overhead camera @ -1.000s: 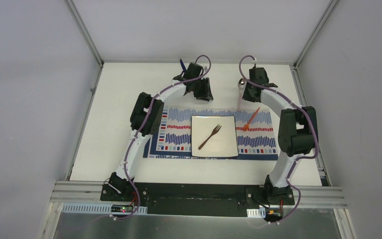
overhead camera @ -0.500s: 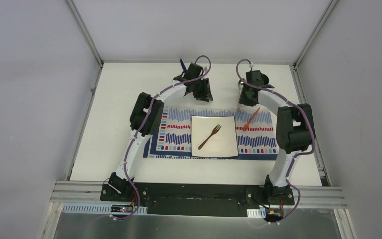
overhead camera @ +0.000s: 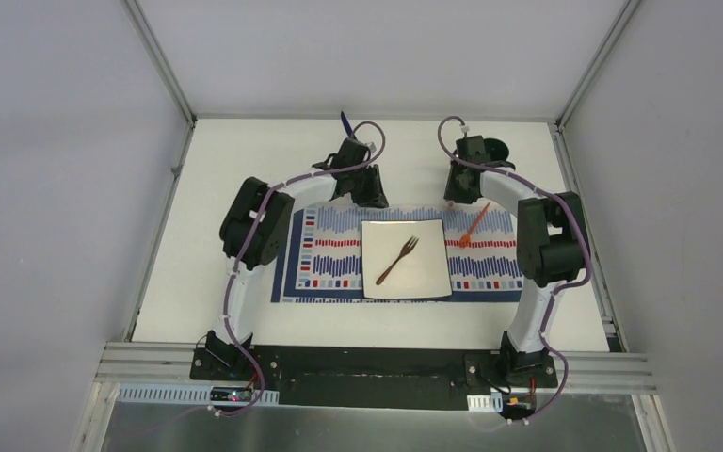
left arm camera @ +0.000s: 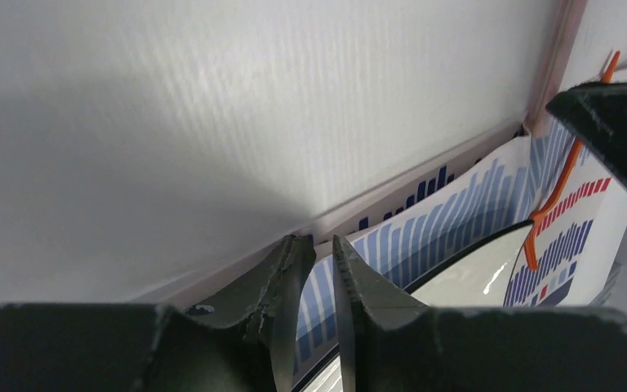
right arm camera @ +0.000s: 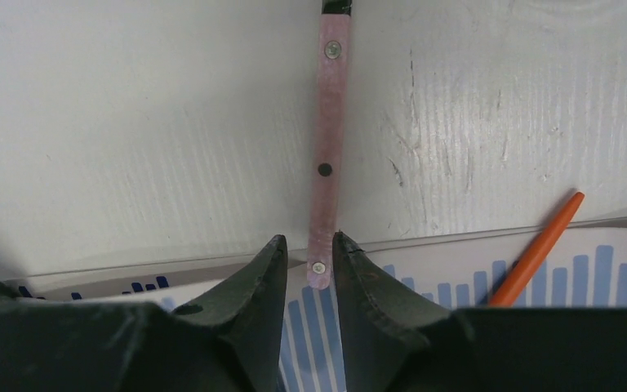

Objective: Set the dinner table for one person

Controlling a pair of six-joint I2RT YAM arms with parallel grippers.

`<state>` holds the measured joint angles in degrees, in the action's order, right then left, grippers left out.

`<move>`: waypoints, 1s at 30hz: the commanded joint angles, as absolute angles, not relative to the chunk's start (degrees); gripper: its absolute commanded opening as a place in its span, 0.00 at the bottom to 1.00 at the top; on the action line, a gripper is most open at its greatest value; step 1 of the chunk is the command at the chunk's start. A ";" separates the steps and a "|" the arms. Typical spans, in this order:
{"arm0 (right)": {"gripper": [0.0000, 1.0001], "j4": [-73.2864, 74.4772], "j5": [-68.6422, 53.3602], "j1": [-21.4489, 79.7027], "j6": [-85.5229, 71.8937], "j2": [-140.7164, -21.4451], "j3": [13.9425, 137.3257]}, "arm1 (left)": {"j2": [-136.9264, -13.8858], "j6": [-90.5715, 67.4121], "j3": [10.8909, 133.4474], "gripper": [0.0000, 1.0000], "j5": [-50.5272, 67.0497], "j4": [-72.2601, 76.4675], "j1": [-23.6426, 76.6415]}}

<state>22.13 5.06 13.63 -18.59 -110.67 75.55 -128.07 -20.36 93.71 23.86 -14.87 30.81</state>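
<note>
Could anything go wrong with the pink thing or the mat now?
The right gripper straddles only the tip of the pink handle; pinched there, it might swing or slip. The orange utensil lies close by, so it could get bumped. The left gripper sits low at the striped placemat's far edge and might drag it, shifting the plate.

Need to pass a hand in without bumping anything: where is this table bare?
Bare: the far-left corner of the white tabletop, and the strip between the near edge of the striped rectangular placemat and the arm bases. Crowded: the mat's far edge, with the left gripper, right gripper, a pink riveted handle and an orange plastic utensil.
</note>
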 commanded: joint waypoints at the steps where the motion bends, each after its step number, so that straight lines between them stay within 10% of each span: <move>1: 0.31 21.02 4.44 14.19 -19.20 -109.53 78.29 | -120.32 -22.11 80.33 0.24 20.11 -11.08 31.46; 10: 0.31 21.44 4.10 14.93 -18.97 -109.04 78.90 | -118.02 -19.66 74.73 0.41 14.05 -11.30 28.85; 30: 0.34 20.52 4.50 16.25 -19.20 -108.90 77.11 | -101.94 -17.88 74.53 0.22 7.92 -14.80 28.48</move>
